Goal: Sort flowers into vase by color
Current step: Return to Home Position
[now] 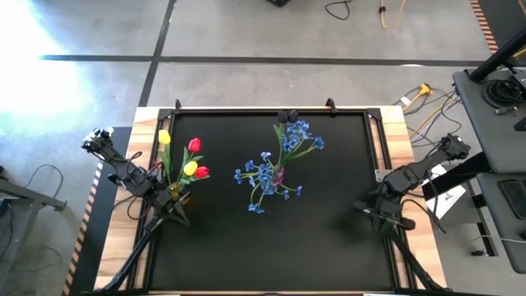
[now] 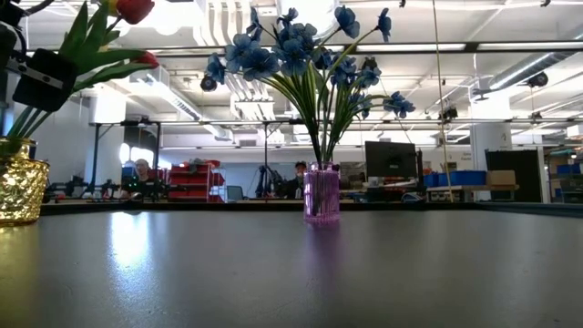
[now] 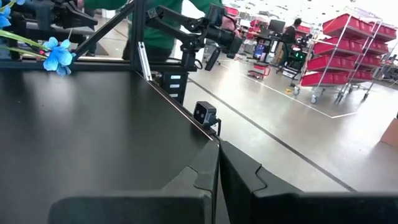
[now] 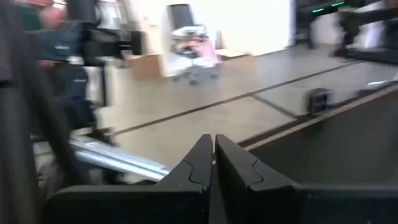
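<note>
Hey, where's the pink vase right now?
In the high view, the pink vase stands near the table's middle, holding the blue flowers, right of the gold vase with the tulips.

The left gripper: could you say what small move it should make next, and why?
Probably tuck the left gripper away from the glittery gold vase: red and yellow tulips occupy it, blue blossoms the pink vase, none lies loose; the right gripper rests shut, far right.

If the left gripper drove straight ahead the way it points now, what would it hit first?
Nothing close: the left gripper, fingers shut, points low over the black tabletop. The first thing near that line is the small camera at the table's edge. Depth is hard to judge, so it might pass beside it.
</note>
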`<state>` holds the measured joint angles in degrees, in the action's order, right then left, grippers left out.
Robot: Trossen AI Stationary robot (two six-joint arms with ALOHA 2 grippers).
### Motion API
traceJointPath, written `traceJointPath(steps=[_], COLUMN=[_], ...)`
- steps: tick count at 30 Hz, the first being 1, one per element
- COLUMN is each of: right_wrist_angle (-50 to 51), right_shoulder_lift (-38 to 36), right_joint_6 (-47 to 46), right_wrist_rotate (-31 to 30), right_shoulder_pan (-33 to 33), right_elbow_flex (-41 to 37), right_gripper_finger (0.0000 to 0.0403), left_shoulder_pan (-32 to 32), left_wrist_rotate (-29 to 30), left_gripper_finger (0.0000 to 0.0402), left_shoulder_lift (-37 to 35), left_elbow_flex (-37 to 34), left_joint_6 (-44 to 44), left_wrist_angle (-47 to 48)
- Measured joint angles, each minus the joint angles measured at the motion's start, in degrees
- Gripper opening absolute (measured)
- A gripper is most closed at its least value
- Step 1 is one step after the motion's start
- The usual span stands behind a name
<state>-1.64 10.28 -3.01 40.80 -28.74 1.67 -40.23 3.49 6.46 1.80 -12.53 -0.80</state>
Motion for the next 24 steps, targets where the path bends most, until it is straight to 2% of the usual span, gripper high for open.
traceJointPath(steps=[1, 5, 8, 12, 16, 24], right_wrist_angle=[-0.1, -2.0, -1.6, -1.7, -1.7, -1.5], right_shoulder_lift=[0.0, -0.1, 0.0, -0.1, 0.0, 0.0], right_joint_6=[0.7, -7.8, -12.4, -13.7, -16.0, -15.6], right_wrist_rotate=[-1.9, 5.0, 5.4, 6.6, 2.6, -10.9], right_shoulder_pan=[0.0, -0.1, -0.1, -0.1, -0.1, -0.1], right_elbow_flex=[0.0, -0.2, -0.2, -0.2, -0.2, -0.2], right_gripper_finger=[0.0013, 0.0013, 0.0013, 0.0013, 0.0013, 0.0013], left_shoulder_pan=[0.0, 0.0, 0.0, 0.0, 0.0, 0.0], left_wrist_rotate=[0.0, 0.0, 0.0, 0.0, 0.0, 0.0], left_gripper_finger=[0.0, 0.0, 0.0, 0.0, 0.0, 0.0], left_shoulder_lift=[0.0, 0.0, 0.2, 0.4, 0.6, 0.7], left_elbow_flex=[0.0, 0.0, 0.0, 0.0, 0.0, 0.0], left_joint_6=[0.0, 0.0, 0.0, 0.0, 0.0, 0.0], left_wrist_angle=[0.0, 0.0, 0.0, 0.0, 0.0, 0.0])
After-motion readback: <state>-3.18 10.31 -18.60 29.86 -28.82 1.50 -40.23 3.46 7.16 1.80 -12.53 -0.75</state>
